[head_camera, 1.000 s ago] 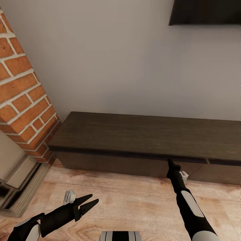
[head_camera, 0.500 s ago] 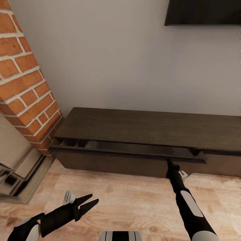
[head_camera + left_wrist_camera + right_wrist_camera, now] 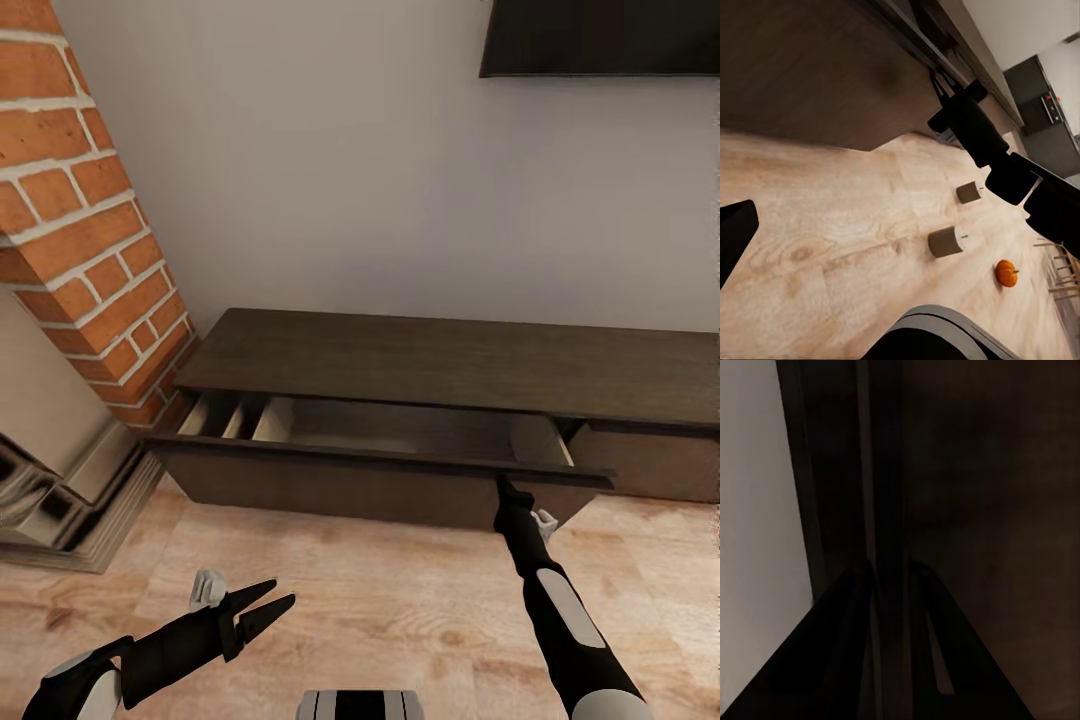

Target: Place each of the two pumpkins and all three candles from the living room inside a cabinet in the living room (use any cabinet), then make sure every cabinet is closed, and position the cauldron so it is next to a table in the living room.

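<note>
From the head camera I see the cabinet low against the grey wall, beside the brick fireplace and under the corner of the wall TV. Its left drawer is pulled part way out, with pale wood dividers and nothing inside that I can see. My right gripper sits at the drawer front's upper edge, near its right end. My left gripper hangs low over the plank floor, fingers spread and holding nothing.

The left wrist camera looks across the floor along the cabinet's dark front. Two candles stand on the planks near each other, and one pumpkin sits a bit further off, all well apart from the cabinet. The right arm reaches up to the drawer edge.

The right wrist camera is very dark: its fingers straddle the thin drawer front edge, closed onto it as far as I can judge.

So the job is barely begun. A drawer is open, but nothing is stored yet. I still have to find the second pumpkin, the third candle and the cauldron, then shut everything.
</note>
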You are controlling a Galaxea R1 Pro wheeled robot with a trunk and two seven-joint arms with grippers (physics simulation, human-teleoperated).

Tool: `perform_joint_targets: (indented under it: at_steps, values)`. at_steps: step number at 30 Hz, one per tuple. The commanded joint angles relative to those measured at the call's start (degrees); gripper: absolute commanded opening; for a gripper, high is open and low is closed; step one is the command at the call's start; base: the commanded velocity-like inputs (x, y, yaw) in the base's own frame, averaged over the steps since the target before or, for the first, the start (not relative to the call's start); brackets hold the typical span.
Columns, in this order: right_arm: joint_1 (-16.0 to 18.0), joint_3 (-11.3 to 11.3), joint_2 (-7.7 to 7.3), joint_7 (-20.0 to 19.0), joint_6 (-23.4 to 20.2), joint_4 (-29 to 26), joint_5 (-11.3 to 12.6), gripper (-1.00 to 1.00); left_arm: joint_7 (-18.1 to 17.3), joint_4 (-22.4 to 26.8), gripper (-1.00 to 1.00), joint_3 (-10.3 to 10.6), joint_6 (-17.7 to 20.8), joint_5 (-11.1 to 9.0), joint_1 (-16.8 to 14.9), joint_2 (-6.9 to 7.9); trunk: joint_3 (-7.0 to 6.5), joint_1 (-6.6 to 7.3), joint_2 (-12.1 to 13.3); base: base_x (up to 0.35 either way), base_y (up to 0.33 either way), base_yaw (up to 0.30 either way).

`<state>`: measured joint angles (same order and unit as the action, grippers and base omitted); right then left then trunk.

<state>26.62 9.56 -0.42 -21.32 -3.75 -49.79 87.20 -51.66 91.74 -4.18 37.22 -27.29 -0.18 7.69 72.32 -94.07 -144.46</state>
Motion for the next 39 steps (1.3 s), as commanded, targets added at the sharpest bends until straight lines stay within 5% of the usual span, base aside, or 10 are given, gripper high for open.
perform_joint_targets:
  at_steps: [1, 39]
  values:
    - [0.01, 1.61, -0.02, -0.12, -0.38, 0.75, 0.94, -1.00, -0.02, 0.02, 1.00, -0.03, 0.40, -0.30, 0.00, 0.02, 0.04, 0.03, -0.01, -0.217, 0.000, 0.000]
    - [0.01, 1.61, -0.02, -0.12, -0.38, 0.81, 0.86, -1.00, -0.02, 0.02, 1.00, -0.03, 0.49, -0.30, 0.00, 0.04, 0.04, 0.03, -0.01, -0.135, 0.000, 0.000]
